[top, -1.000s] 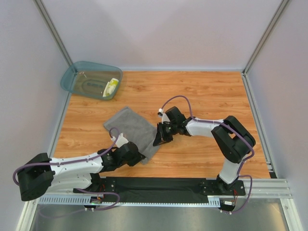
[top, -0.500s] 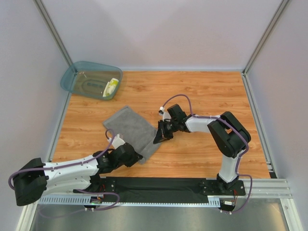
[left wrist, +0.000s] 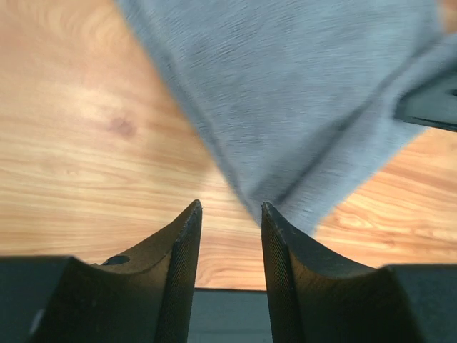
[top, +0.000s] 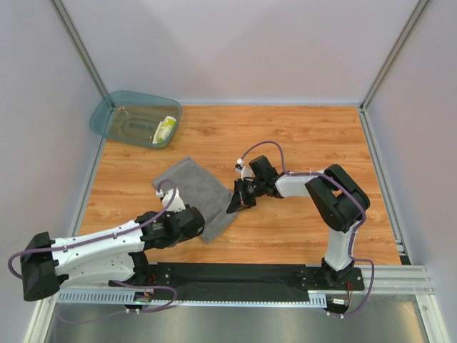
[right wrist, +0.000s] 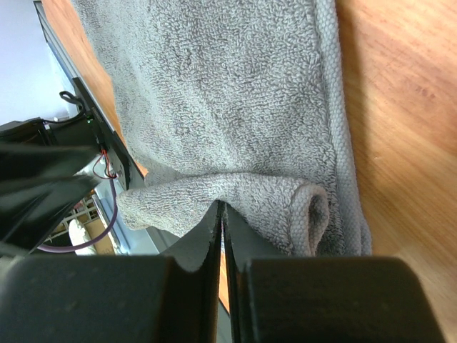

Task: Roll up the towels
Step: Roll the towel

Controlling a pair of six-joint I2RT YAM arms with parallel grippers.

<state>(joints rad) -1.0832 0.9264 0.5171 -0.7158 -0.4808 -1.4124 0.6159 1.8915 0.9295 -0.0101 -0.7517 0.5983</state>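
Pinching curled edge of large grey terry towel (right wrist: 235, 93), right jaws clenched; left jaws released, towel corner just beyond tips.

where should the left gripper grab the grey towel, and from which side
Probably the near corner of the grey towel, approached low from the table's near edge. That corner lies flat and pointed just ahead of the open left gripper, so its fingers can slide around it. The right gripper pinches the curled fold on the right side.
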